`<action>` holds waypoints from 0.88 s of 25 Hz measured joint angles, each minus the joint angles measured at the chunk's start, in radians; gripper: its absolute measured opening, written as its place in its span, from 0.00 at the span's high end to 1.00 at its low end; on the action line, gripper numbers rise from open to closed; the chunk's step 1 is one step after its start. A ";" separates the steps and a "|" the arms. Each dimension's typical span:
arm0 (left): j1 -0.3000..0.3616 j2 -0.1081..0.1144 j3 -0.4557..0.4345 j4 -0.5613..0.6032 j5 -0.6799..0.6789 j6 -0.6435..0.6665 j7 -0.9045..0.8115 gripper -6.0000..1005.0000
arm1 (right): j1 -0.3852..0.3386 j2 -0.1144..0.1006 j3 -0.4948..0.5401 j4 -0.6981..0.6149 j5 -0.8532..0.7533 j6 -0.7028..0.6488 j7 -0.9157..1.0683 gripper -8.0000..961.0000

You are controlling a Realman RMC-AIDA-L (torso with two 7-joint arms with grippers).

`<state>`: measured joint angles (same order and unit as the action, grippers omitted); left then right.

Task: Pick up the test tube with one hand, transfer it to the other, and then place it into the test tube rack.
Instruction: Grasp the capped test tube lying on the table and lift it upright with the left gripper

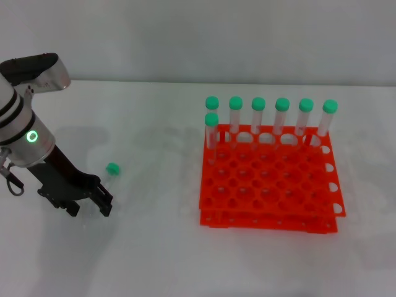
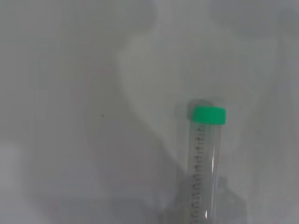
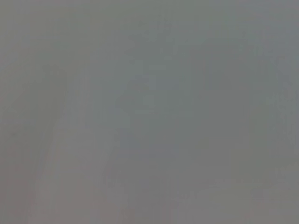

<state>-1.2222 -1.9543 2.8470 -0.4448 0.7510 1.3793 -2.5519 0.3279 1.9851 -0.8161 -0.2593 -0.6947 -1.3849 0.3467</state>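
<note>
The task is barely begun: at the head view's lower left the black two-finger left hand (image 1: 93, 201), fingers spread, reaches the slim clear green-capped test tube (image 1: 109, 175) lying on the white counter (image 1: 148, 260), unlifted, with handover and the orange-red rack (image 1: 269, 185) remaining

Left arm (image 1: 25, 120): we reach it in from the left edge of the head view, silver-white with black bands, green ring light (image 1: 31, 137) lit, angled down toward the table. Left gripper (image 1: 90, 207): black, two-fingered, low over the surface, fingers spread. Right arm: we see none of it in any view.
</note>
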 joint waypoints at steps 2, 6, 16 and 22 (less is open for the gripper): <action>0.000 0.000 0.000 0.000 0.003 -0.003 -0.002 0.24 | 0.003 0.000 0.000 0.000 0.000 0.000 0.000 0.44; 0.002 -0.001 0.000 0.000 0.027 -0.017 -0.013 0.39 | 0.007 0.001 0.000 0.000 0.000 0.000 -0.005 0.44; 0.002 -0.012 0.000 0.000 0.068 -0.043 -0.031 0.51 | 0.009 0.014 0.000 0.000 0.000 -0.005 -0.022 0.44; 0.001 -0.012 0.000 0.005 0.081 -0.053 -0.029 0.57 | 0.009 0.017 0.000 0.000 0.000 -0.003 -0.023 0.44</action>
<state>-1.2212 -1.9660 2.8471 -0.4399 0.8324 1.3262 -2.5811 0.3370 2.0024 -0.8160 -0.2593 -0.6950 -1.3882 0.3236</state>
